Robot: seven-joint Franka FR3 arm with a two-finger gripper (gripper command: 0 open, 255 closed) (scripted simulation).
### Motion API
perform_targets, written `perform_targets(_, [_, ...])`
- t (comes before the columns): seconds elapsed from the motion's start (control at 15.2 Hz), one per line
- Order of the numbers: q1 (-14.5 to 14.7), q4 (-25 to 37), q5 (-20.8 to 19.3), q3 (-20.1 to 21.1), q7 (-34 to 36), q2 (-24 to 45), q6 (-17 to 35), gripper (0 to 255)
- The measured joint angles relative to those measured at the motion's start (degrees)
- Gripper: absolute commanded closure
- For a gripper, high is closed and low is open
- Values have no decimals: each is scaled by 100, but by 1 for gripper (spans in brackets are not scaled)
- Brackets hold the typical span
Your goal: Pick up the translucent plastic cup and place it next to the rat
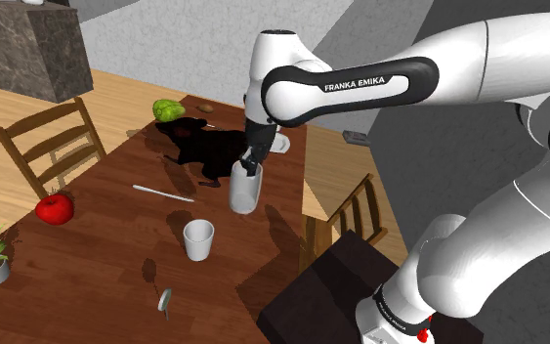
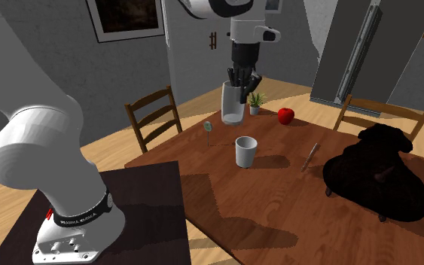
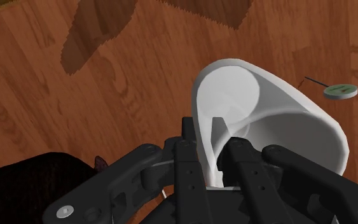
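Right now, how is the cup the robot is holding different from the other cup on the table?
The held cup is taller and see-through grey; the table cup is shorter and solid white. The held cup hangs in the air, its rim pinched by the jaws; the table cup stands on the table with nothing touching it. Both are upright, open on top, and have no handle.
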Motion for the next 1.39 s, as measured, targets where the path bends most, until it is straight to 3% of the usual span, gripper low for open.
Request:
perform_targets(1.19, [-16, 1205, 12, -37, -43, -171, -1375, 255])
perform_targets(1.39, [-134, 1369, -35, -200, -305, -64, -1434, 255])
